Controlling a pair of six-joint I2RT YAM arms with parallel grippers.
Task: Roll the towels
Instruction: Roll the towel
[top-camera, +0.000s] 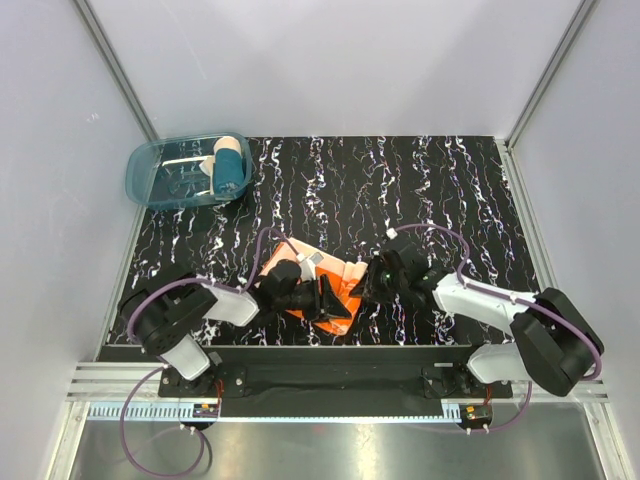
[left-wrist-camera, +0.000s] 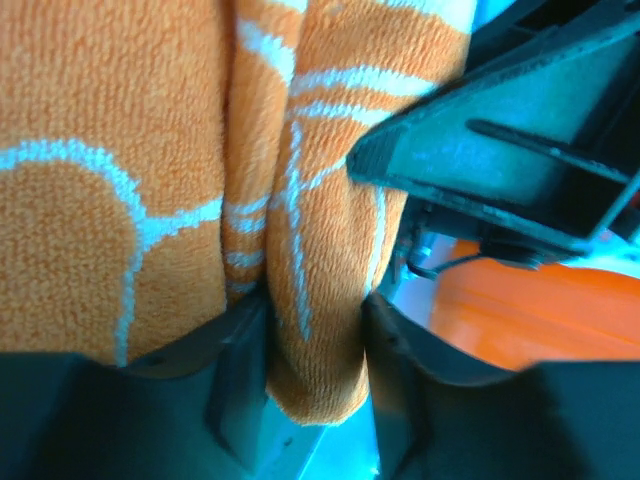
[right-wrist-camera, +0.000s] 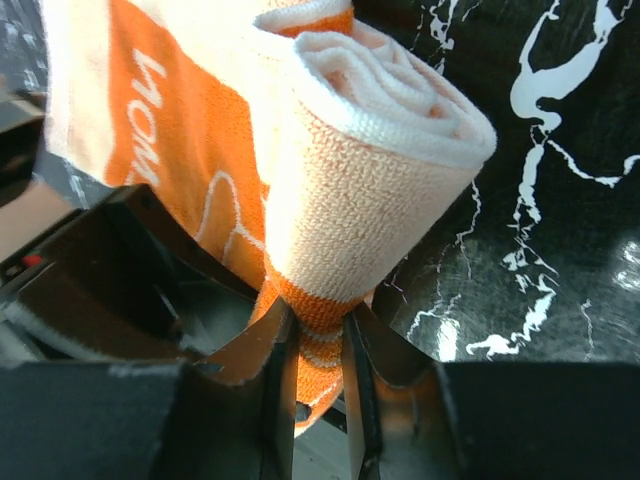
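Note:
The orange towel (top-camera: 345, 277) lies partly rolled on the black marbled table between my two arms. My left gripper (top-camera: 325, 297) is at its near right end. In the left wrist view a thick fold of the orange towel (left-wrist-camera: 100, 150) fills the gap of my left gripper (left-wrist-camera: 312, 335), touching both fingers. My right gripper (top-camera: 376, 280) is at the towel's right end. In the right wrist view the roll's cream-backed end (right-wrist-camera: 370, 170) rises just above my right gripper (right-wrist-camera: 318, 330), whose jaws pinch its orange edge. The teal towel (top-camera: 232, 170) sits rolled in the tub.
A translucent blue plastic tub (top-camera: 150, 175) stands at the table's far left corner. White walls with metal frame posts close in the table on three sides. Both arm bases sit on the black rail (top-camera: 330, 378) at the near edge.

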